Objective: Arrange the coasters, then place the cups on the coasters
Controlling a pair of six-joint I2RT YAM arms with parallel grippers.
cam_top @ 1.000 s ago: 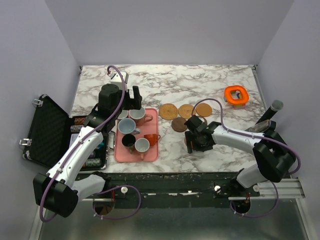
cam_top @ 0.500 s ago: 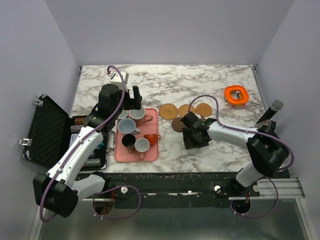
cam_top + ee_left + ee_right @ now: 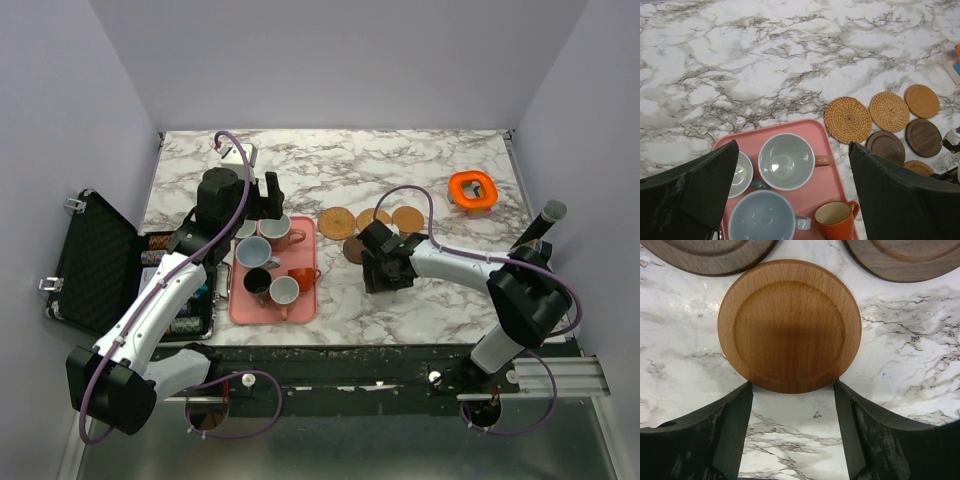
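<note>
My right gripper is open and low on the marble. Both fingertips touch the near edge of a light wooden coaster that lies flat. Two dark coasters lie just beyond it. In the top view this gripper sits beside a dark coaster, with woven coasters and a light one behind. My left gripper hangs open above the pink tray. Below it stand a pink cup, a pale blue cup, a grey-white cup and an orange cup. A black cup also stands on the tray.
An orange ring-shaped object lies at the back right. An open black case sits on the left part of the table, its lid over the left edge. A dark cylinder leans at the right edge. The tray reaches close to the front edge.
My right gripper has slid left and away from the front edge, moving the light coaster toward the dark ones. The left arm has not moved.
</note>
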